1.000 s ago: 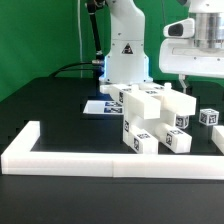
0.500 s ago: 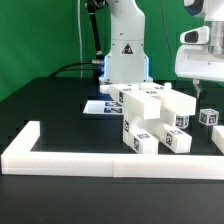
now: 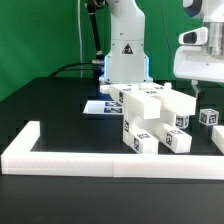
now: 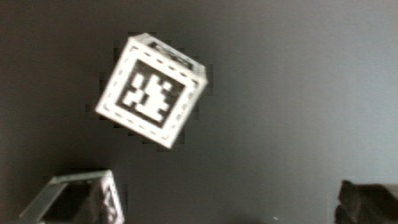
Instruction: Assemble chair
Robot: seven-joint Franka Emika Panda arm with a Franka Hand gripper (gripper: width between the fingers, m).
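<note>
The gripper [image 3: 198,88] is wide open. Its two dark fingers [image 4: 86,196] stand far apart with nothing between them. It holds nothing and touches nothing. It hangs in the air above the black table [image 3: 60,105].

The chair parts [image 3: 150,120] are chunky white plastic blocks and slabs with smooth sides and square corners. They have little black-and-white square tags on them. Most sit packed together in one pile in the middle of the table. One small block [image 3: 208,117] sits alone, a bit apart from the pile, at its three o'clock.

In the exterior view the small block lies at about five o'clock from the gripper, near it but not touching. The pile lies at about eight o'clock.
</note>
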